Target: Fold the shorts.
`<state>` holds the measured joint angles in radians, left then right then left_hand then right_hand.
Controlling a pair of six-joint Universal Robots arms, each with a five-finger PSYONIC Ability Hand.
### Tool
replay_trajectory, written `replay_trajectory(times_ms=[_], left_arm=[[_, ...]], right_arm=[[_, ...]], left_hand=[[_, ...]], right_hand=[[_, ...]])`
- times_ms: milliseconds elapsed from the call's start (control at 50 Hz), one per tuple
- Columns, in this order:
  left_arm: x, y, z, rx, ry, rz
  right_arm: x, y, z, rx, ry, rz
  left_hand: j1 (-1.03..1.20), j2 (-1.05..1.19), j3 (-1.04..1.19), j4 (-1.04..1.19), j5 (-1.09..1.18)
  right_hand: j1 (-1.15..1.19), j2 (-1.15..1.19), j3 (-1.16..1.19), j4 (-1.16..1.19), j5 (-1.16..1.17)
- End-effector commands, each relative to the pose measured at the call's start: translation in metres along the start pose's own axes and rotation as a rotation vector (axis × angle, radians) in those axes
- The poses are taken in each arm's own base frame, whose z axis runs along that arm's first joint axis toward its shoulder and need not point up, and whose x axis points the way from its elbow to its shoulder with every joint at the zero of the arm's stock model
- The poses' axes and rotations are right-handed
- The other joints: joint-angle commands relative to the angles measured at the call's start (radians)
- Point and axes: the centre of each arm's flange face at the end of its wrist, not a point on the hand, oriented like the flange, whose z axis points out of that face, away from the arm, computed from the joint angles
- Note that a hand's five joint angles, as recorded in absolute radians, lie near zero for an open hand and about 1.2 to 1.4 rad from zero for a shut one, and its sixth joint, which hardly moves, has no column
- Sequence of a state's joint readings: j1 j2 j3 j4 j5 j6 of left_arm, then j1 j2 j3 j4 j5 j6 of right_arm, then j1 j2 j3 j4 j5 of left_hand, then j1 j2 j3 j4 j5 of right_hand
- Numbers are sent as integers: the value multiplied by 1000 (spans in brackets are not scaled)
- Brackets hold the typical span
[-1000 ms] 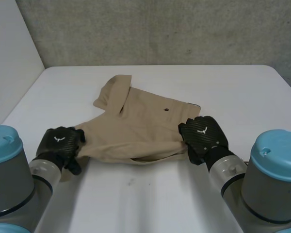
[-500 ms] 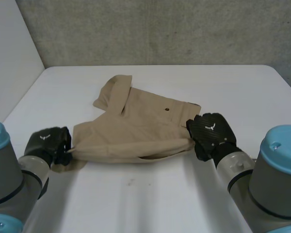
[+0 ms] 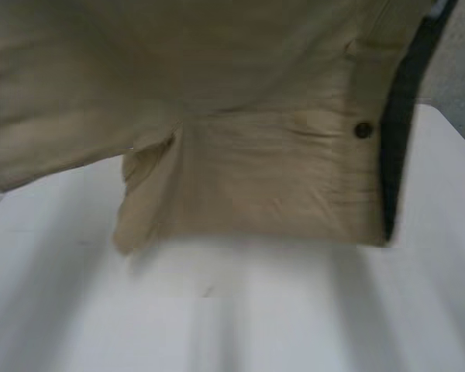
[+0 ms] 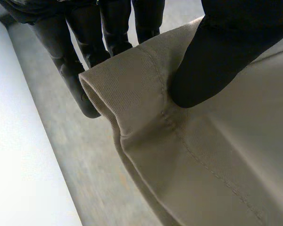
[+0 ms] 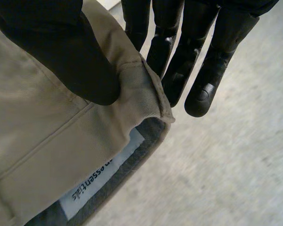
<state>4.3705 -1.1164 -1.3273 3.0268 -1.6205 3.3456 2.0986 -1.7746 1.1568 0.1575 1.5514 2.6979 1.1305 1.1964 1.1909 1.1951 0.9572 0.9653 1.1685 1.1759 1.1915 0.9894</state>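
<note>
Hanging close across the upper frame, the shorts (image 3: 256, 178) look soft, light and limp, the left hand (image 4: 217, 61) pinching a hem corner and the right hand (image 5: 61, 52) the waistband corner, likely the firmest holds, above the white table (image 3: 240, 325).

The left hand (image 4: 226, 56) is all black, with a thick smooth thumb and long matte fingers (image 4: 80, 61) with rounded tips. The right hand (image 5: 56, 47) is black too, and its fingers (image 5: 207, 70) are slightly glossy.

Both robot hands (image 4: 217, 56) (image 5: 61, 52) pinching tight.
</note>
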Motion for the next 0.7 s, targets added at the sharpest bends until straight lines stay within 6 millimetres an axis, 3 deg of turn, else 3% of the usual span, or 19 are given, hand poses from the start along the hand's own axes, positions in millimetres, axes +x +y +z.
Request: replay_trajectory(times_ms=[20,40,100,120,140,180,200,260,280,360,440,520,700], left_arm=[[1,2,5,-10,3,-7],[2,8,5,-28,8,-9],[11,49,8,-156,38,-5],[14,61,8,-193,49,-3],[19,86,8,-270,67,0],[25,112,6,-351,87,4],[31,139,3,-431,106,9],[39,179,0,-531,127,14],[44,204,0,-582,138,20],[55,252,5,-639,149,26],[62,281,28,-590,137,34],[72,297,55,-529,143,48],[84,305,130,-273,109,133]], right_arm=[[-1,3,5,-55,-27,-2],[-8,18,7,-105,-53,-2],[-20,43,7,-184,-92,-4],[-28,59,6,-233,-117,-8],[-32,69,5,-261,-132,-10],[-42,89,1,-323,-163,-12],[-52,111,-2,-384,-194,-14],[-67,143,-5,-461,-230,-17],[-75,165,-5,-504,-240,-18],[-90,214,0,-570,-249,-21],[-102,244,11,-576,-248,-40],[-106,255,35,-498,-210,-50],[-96,251,112,-199,-20,-73]], left_hand=[[266,200,205,201,265],[266,200,205,201,265],[266,200,205,201,265],[266,200,205,201,265],[266,200,205,201,265],[266,200,205,201,265],[266,200,205,201,265],[266,200,205,201,265],[266,200,205,201,265],[266,200,205,201,265],[266,200,205,201,265],[266,200,205,201,265],[266,200,205,201,265]], right_hand=[[431,228,220,205,232],[431,228,220,205,232],[431,228,220,205,232],[431,228,220,205,232],[431,228,220,205,232],[431,228,220,205,232],[431,228,220,205,232],[431,228,220,205,232],[431,228,220,205,232],[431,228,220,205,232],[431,228,220,205,232],[431,228,220,205,232],[431,228,220,205,232]])
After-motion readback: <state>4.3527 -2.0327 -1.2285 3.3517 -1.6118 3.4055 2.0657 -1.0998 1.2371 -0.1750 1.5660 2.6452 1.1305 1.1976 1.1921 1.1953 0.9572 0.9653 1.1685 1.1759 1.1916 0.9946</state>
